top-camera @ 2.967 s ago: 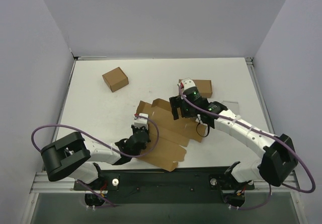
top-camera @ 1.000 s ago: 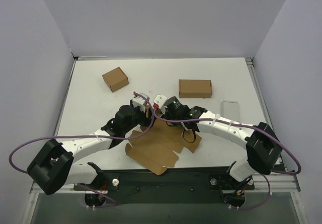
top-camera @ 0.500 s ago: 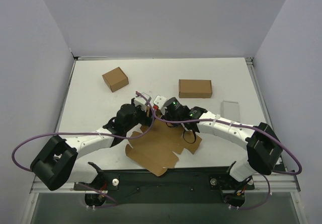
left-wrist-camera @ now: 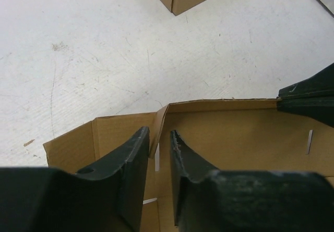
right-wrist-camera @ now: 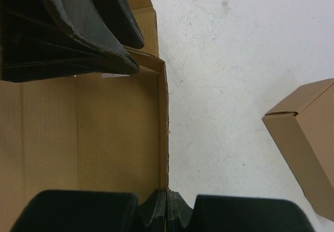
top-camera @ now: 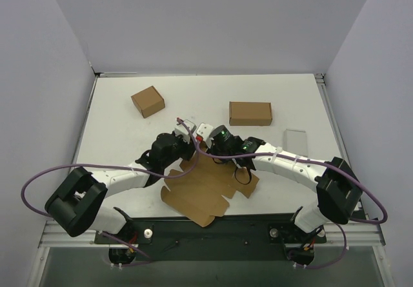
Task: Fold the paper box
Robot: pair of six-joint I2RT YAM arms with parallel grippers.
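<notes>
Raising the far wall of the plain brown, die-cut thin cardboard paper box (top-camera: 205, 193) looks to be the step in hand. The box lies mostly flat and open on the white table (top-camera: 116, 132), with its long far wall and a small corner flap (left-wrist-camera: 159, 123) standing up from the panel.

The right gripper (right-wrist-camera: 167, 207) is clamped tight on the top edge of that far wall, the thin card pinched between its fingertips. The left gripper (left-wrist-camera: 158, 138) sits at the left end of the same wall. Its jaws are narrow and straddle the upright flap, but a slim gap shows beside the card, so I cannot tell whether it grips yet.

Beyond the box, well apart from it, sit a small squarish brown carton (top-camera: 147, 101) and a closed oblong brown carton (top-camera: 250, 113).

Next, I judge, the left jaws must settle on the flap and swing it inward along its crease, square to the wall. Meanwhile the right grip must hold the wall upright, or the blank will spring flat.
</notes>
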